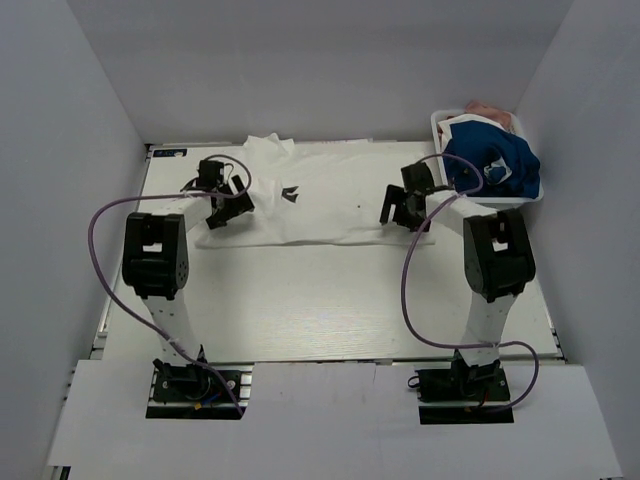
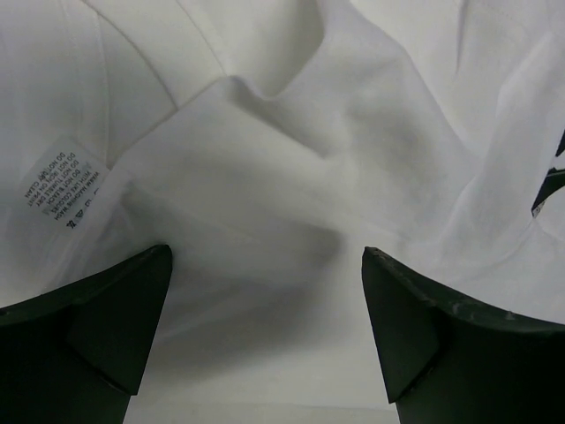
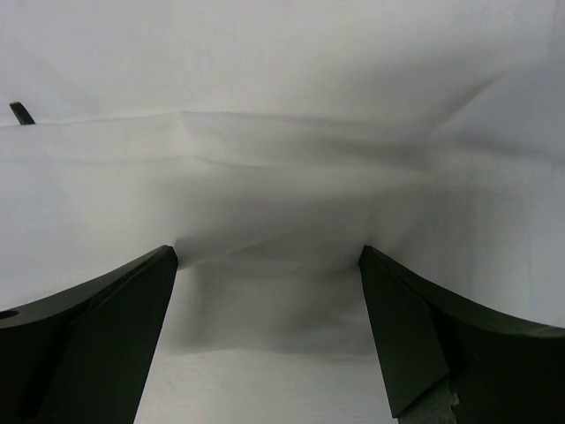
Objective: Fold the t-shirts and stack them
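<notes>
When viewed from above, shows white tee [image 1: 330, 205] spread flat at table [image 1: 320, 300] 12 o'clock, left gripper [image 1: 222, 212] over its 9 o'clock edge, right gripper [image 1: 404, 214] over its 3 o'clock edge; blue tee [image 1: 500, 160] in bin [image 1: 438, 122] at 2 o'clock.
Left wrist: jaws wide open, holding nothing, over rumpled cloth and label [image 2: 62, 190].
Right wrist: likewise open and empty, above a cloth fold.

Care label [image 2: 64, 187] on white t-shirt [image 2: 291, 177]: tiny rotated washing lines ("DO NOT" barely legible), rest too small.
</notes>
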